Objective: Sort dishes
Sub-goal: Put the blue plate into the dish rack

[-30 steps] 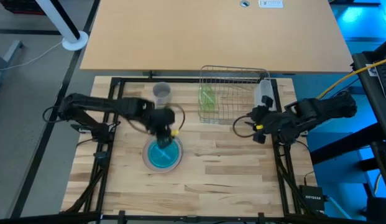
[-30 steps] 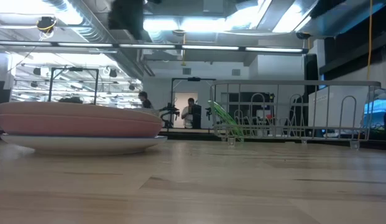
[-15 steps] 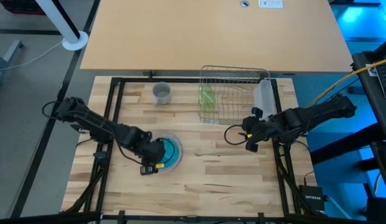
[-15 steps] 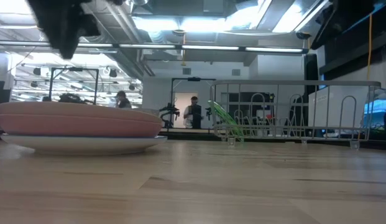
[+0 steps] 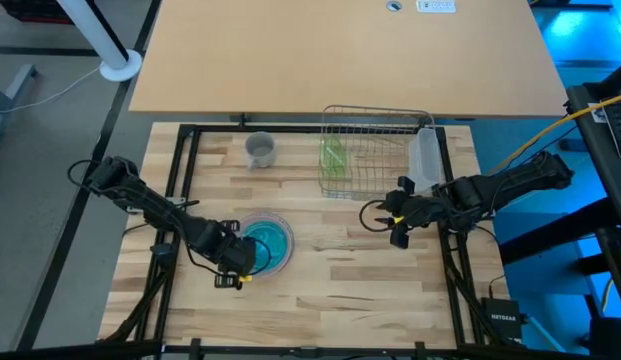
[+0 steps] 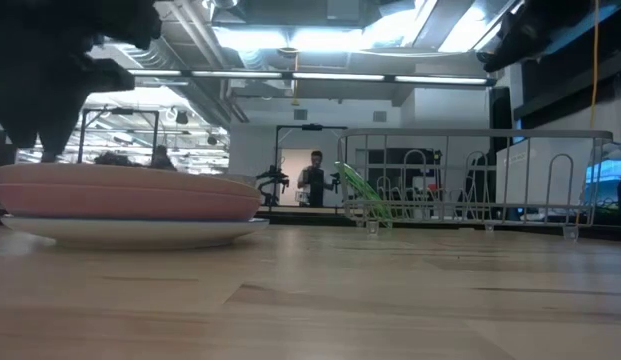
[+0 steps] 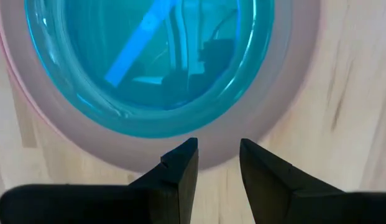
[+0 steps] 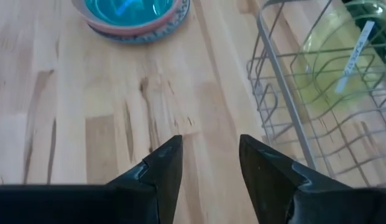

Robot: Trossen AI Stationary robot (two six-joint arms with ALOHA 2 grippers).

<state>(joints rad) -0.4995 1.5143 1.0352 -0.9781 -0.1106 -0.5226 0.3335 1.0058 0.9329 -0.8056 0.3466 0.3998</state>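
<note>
A pink plate point(image 5: 267, 243) with a clear teal-blue dish inside it lies on a white plate with a bluish pattern point(image 6: 130, 232) at the table's middle left. My left gripper point(image 7: 217, 149) points down, open, just over the pink plate's near-left rim point(image 7: 211, 158), both fingers side by side along it. I see no touch. A green plate point(image 5: 333, 160) stands on edge between the wires of the dish rack point(image 5: 375, 150). A small grey cup point(image 5: 260, 150) stands upright at the far left. My right gripper point(image 8: 210, 146) hangs open over bare table, near the rack.
A translucent plastic tub point(image 5: 425, 155) stands against the rack's right side, close to my right arm. The rack's wire wall point(image 8: 286, 99) is just ahead of my right gripper. Bare wood lies between the plates and the rack and along the near edge.
My left gripper has swung from above the plates' far side toward the table's near left, has sunk and rolled, and now stands at the pink plate's near-left rim. My right gripper has come down a little toward the table. The plates have stayed in place.
</note>
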